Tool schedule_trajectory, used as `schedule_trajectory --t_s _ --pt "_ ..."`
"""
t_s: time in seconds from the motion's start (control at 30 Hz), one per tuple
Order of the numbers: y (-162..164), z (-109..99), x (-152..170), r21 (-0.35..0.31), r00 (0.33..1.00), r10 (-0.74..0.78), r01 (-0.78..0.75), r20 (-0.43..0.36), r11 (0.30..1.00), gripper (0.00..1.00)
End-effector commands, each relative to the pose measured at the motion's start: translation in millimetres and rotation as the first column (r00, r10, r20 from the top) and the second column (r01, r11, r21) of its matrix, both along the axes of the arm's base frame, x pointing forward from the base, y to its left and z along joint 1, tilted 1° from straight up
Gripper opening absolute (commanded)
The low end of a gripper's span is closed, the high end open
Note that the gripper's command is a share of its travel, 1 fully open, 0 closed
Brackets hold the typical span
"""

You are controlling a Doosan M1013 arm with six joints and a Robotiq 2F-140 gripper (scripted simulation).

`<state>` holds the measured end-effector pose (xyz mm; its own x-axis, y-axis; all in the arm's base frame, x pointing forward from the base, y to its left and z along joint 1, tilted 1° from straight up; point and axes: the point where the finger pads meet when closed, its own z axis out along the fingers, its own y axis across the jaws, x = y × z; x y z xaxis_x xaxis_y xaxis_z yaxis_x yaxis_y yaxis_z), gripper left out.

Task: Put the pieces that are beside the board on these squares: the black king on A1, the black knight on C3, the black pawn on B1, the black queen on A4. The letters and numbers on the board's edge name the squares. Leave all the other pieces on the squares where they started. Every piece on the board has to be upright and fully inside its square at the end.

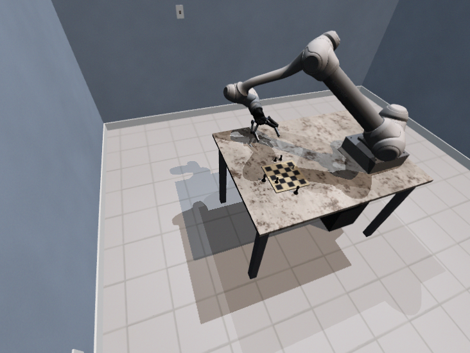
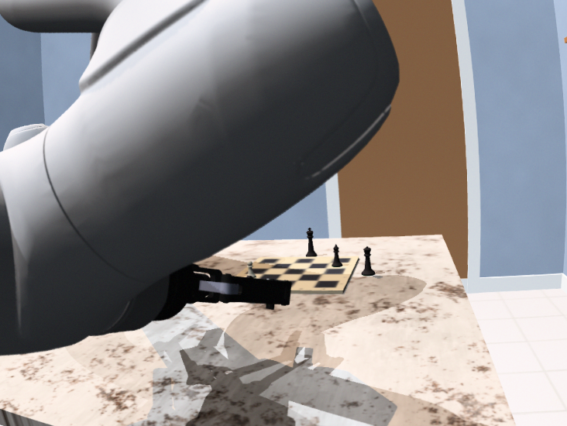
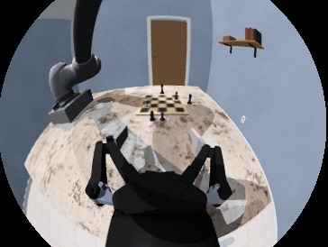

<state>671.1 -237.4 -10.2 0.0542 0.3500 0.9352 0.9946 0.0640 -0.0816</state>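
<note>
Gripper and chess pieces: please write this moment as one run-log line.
gripper: open, empty | position: over table corner, away from board | pieces beside board: not yet picked
</note>
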Motion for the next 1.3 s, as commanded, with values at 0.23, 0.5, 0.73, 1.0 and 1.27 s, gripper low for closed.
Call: schedule_trajectory --t_s 0.23,0.5,0.73,1.0,1.27 --pt "0 0 0 0.0 1.0 0.0 0.0 0.0 1.0 1.0" --pt "0 1 0 0.0 1.0 0.0 0.0 0.001 1.0 1.0" --pt "0 11 0 -0.007 1.0 0.005 -0.005 0.01 1.0 1.0" --pt "1 62 0 -0.007 1.0 0.005 -0.005 0.01 1.0 1.0" --pt "1 86 0 -0.007 1.0 0.005 -0.005 0.01 1.0 1.0"
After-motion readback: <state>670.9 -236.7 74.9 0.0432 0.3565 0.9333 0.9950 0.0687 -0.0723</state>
